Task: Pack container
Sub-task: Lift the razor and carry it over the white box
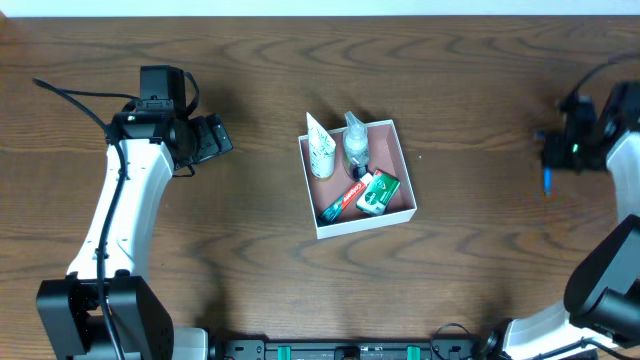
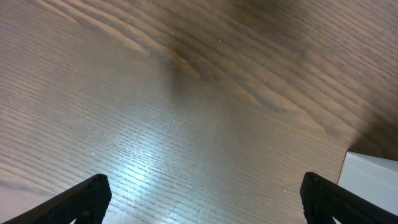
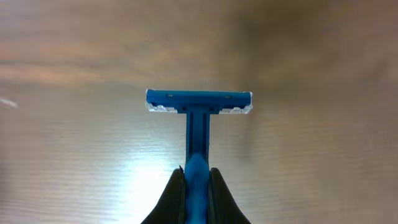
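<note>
Right gripper (image 3: 196, 174) is clamped tight on a blue razor (image 3: 198, 124), fingers pinching the handle. The razor's head sits crosswise just past the fingertips, its back facing the camera. Beyond the head there's only wood table (image 3: 74, 143).

Over to the left gripper (image 2: 205, 196): jaws spread wide, nothing between them, with bare wood grain below. Just past one fingertip (image 2: 323, 196), at the view's lower-right edge, a white corner of the container (image 2: 373, 180) peeks in.

From overhead, the container sits between the two arms, closer to the left gripper and well apart from the right one and its razor. Inside it are a white tube (image 1: 320, 150) and a clear bottle (image 1: 356, 140) along the far side. A toothpaste (image 1: 340, 203) and a green soap box (image 1: 378, 192) lie nearer the front wall.
</note>
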You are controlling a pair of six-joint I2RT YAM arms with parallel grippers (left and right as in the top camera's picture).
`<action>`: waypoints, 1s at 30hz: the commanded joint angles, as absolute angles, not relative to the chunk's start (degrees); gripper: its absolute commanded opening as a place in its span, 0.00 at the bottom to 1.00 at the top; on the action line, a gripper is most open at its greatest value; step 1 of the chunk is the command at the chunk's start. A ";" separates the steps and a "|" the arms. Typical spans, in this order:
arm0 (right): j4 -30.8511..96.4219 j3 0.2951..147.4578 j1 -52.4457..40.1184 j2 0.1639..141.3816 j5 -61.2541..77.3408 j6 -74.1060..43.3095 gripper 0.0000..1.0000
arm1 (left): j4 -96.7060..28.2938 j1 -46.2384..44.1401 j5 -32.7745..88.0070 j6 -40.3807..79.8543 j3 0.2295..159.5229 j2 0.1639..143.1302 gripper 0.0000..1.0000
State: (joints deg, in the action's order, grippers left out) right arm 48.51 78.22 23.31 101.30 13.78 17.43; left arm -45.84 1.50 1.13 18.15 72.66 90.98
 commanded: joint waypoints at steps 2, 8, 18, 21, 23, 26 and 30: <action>54.96 89.38 17.76 101.36 26.92 13.72 0.01 | -45.82 1.69 1.06 17.63 72.69 90.72 0.98; 61.87 99.26 5.74 101.36 26.87 11.90 0.01 | -45.82 1.69 1.06 17.63 72.69 90.72 0.98; 59.96 99.48 -9.74 101.38 13.89 -4.51 0.01 | -45.82 1.69 1.06 17.63 72.69 90.72 0.98; 60.51 99.29 -12.05 101.38 13.50 -7.92 0.01 | -45.82 1.69 1.06 17.63 72.69 90.72 0.98; 60.77 99.00 -13.37 101.38 13.15 -9.96 0.01 | -45.82 1.69 1.06 17.63 72.69 90.72 0.98; 61.54 98.06 -15.53 101.38 10.46 -12.97 0.01 | -45.82 1.69 1.06 17.63 72.69 90.72 0.98; 63.20 95.61 -18.24 101.38 3.57 -15.20 0.01 | -45.82 1.69 1.06 17.63 72.69 90.72 0.98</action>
